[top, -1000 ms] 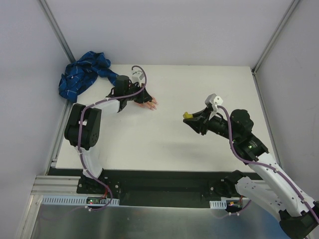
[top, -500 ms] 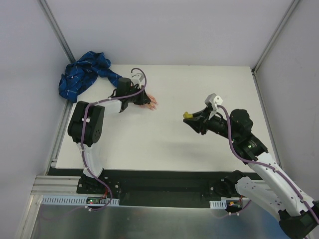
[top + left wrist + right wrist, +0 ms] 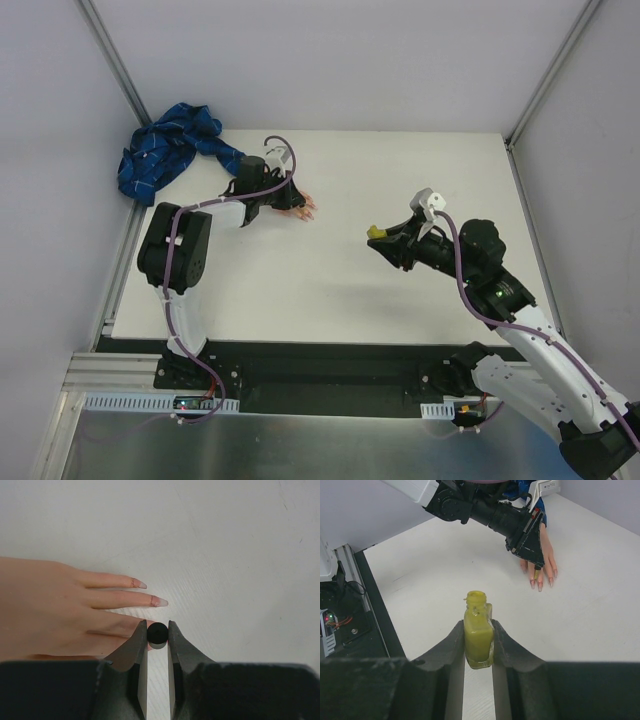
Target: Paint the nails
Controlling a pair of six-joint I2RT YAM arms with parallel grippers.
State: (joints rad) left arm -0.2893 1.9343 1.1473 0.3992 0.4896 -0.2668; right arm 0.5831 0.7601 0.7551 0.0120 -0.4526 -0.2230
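Note:
The flesh-coloured mannequin hand [image 3: 298, 207] lies palm down at the table's back left, and its blue plaid sleeve [image 3: 165, 150] trails off to the left. Its pinkish nails [image 3: 160, 601] point right in the left wrist view. My left gripper [image 3: 157, 627] is shut on a round black brush cap [image 3: 157, 633], held over a fingertip that it hides. In the right wrist view the yellowish brush [image 3: 536, 573] hangs from that gripper [image 3: 530, 542] over the fingers [image 3: 543, 572]. My right gripper [image 3: 478, 626] is shut on an uncapped yellow polish bottle [image 3: 479, 637], held up at mid-table [image 3: 376, 232].
The sleeve fabric is bunched in the back left corner at the wall. The table's dark front edge and a rail with cabling [image 3: 342, 620] lie to the left in the right wrist view. White tabletop [image 3: 330, 280] lies between the two arms.
My left gripper has shifted slightly to the right over the mannequin fingers, and its wrist has turned a little. The right arm and the bottle have not moved.

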